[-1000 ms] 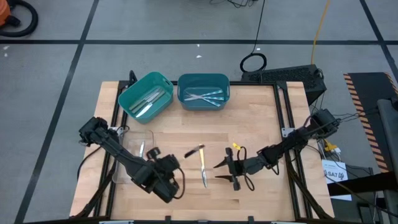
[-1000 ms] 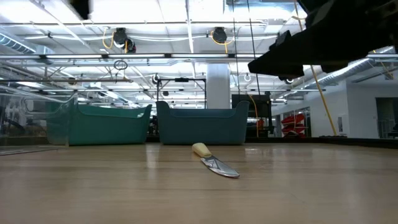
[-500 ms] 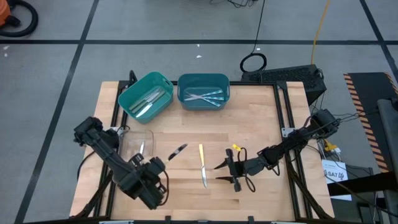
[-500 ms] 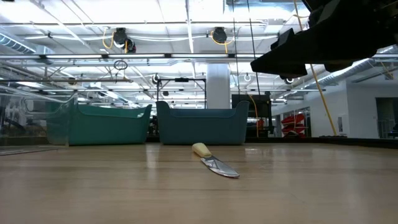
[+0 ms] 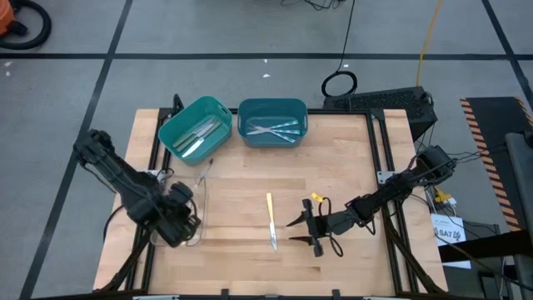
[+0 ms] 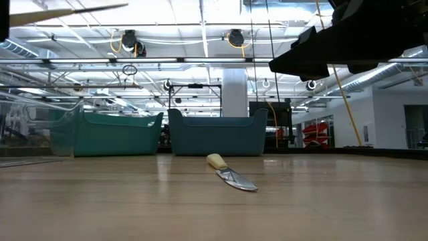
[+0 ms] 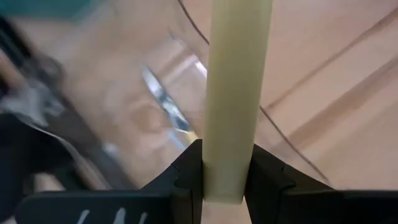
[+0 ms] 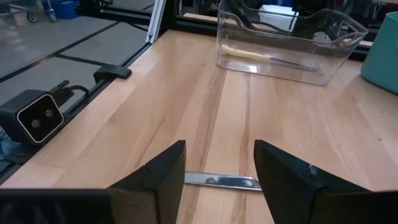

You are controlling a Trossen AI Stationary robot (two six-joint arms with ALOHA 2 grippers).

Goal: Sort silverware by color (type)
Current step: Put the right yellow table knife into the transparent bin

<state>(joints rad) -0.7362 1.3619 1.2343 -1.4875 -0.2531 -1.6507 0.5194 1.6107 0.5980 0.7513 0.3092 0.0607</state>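
High view: the left gripper (image 5: 185, 218) hangs over the clear tray (image 5: 198, 179) at the table's left side, and what it holds cannot be made out from here. A yellow-handled knife (image 5: 271, 221) lies mid-table, long axis running from the bins toward the near edge, handle toward the bins. The right gripper (image 5: 293, 229) waits just beside its blade end, fingers spread and empty.

Low view: the knife (image 6: 229, 174) lies flat, blade toward the camera — two teal bins (image 6: 217, 134) stand behind it.

Left wrist view: the fingers are clamped on a cream-handled utensil (image 7: 236, 93), its handle pointing straight away from the claw, above the tray where another utensil (image 7: 163, 99) lies.

Right wrist view: open fingers (image 8: 163, 174) straddle the knife blade (image 8: 221, 180); the tray (image 8: 291, 46) beyond holds a yellow-handled piece (image 8: 245, 53).
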